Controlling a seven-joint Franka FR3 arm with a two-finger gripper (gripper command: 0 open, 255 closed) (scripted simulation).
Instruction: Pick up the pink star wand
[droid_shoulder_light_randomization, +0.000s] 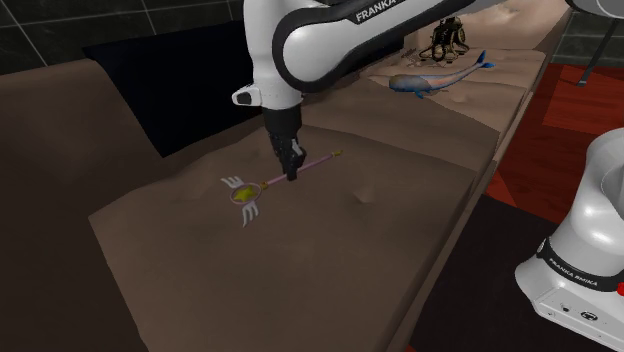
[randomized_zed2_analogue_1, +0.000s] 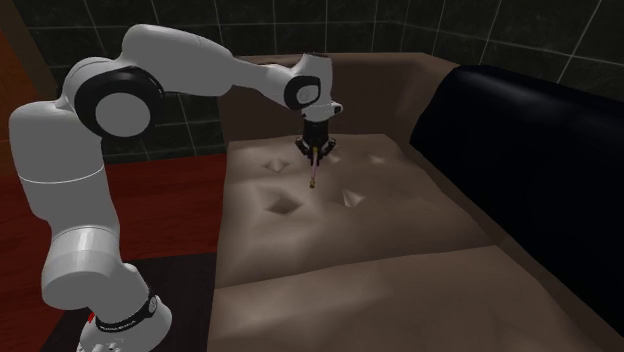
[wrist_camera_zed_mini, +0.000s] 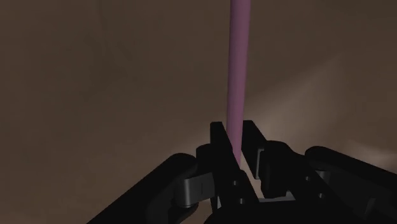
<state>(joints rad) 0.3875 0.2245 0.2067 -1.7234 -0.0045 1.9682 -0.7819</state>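
Note:
The pink star wand lies across a brown sofa cushion, its winged yellow head toward the shoulder view's left and its gold tip toward the right. My black gripper points down onto the middle of the shaft. In the wrist view the pink shaft runs straight out from between my two fingers, which clasp it on both sides. In the second exterior view the gripper stands over the cushion with the wand's end poking out below it.
A blue-grey whale toy and a dark spindly object rest on the far sofa cushion. A dark navy backrest runs along the sofa. The cushion has dimples. Red floor lies beside the sofa.

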